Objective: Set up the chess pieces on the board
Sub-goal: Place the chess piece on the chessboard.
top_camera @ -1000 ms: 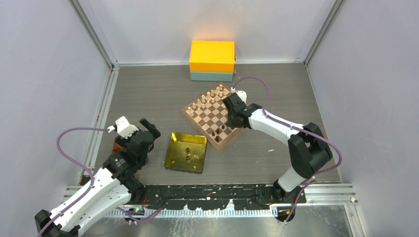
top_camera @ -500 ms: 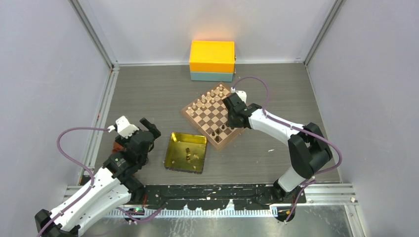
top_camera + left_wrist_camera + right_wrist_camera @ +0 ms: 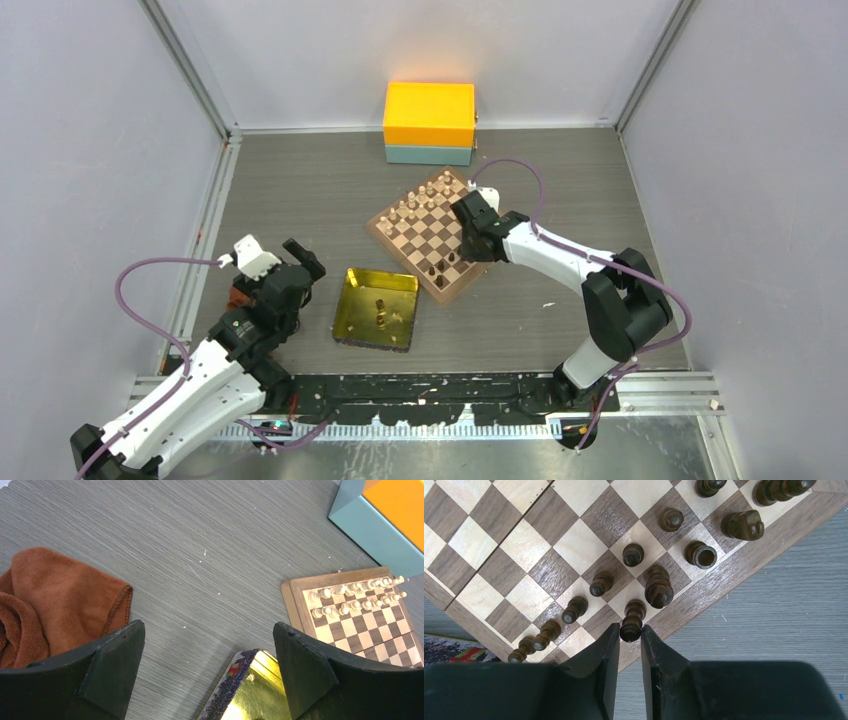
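Observation:
The board (image 3: pixel 376 226) lies mid-table, pale chessmen (image 3: pixel 420 200) along its far side. Dark chess pieces (image 3: pixel 601 583) stand in two rows at its near edge: a line of pawns, a rook (image 3: pixel 700 554) and a knight (image 3: pixel 742 525). My right gripper (image 3: pixel 630 630) hangs over that edge (image 3: pixel 462 250), its jaws slightly apart on either side of the head of one dark piece (image 3: pixel 631 622), which stands on a back-row square. My left gripper (image 3: pixel 207 630) is wide open and empty over bare table, beside the gold tray's corner.
The gold tray (image 3: pixel 350 300) sits left of the board with a few small pieces (image 3: pixel 380 305) inside. An orange-and-teal box (image 3: pixel 430 122) stands at the back wall. A brown cloth (image 3: pixel 55 600) lies left of the left gripper.
The right jaws have parted a little around the dark piece on the back row. The left arm has not moved.

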### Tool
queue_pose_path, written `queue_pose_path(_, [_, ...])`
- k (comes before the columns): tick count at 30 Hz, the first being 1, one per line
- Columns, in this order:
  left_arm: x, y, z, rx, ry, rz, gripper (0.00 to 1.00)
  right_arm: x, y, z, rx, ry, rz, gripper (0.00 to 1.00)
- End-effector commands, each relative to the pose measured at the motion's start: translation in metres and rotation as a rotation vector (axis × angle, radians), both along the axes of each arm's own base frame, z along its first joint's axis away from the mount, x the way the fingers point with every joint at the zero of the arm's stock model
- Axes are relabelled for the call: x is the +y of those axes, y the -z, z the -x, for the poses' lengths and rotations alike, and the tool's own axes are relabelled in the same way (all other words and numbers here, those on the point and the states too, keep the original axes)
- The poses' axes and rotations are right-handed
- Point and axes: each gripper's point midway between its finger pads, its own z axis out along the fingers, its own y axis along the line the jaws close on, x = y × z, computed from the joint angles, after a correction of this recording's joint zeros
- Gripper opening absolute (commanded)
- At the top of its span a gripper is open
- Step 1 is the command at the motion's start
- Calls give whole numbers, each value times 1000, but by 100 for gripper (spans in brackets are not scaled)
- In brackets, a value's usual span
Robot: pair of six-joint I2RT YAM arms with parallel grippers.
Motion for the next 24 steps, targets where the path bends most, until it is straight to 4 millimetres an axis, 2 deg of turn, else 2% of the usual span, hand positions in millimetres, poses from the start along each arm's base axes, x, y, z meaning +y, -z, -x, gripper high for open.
queue_pose_path(1, [-2,-10,-3,-43,-10,32,100,1,-13,-3,-33,21,-35,29])
queue_pose_path(10, [-1,-9,-3,-44,-12,35,100,-1,-22,-3,-51,24,-42,31])
queue_pose_path(24, [-1,-10,-2,-44,-11,39,100,-1,-49,1,-106,11,-59,32])
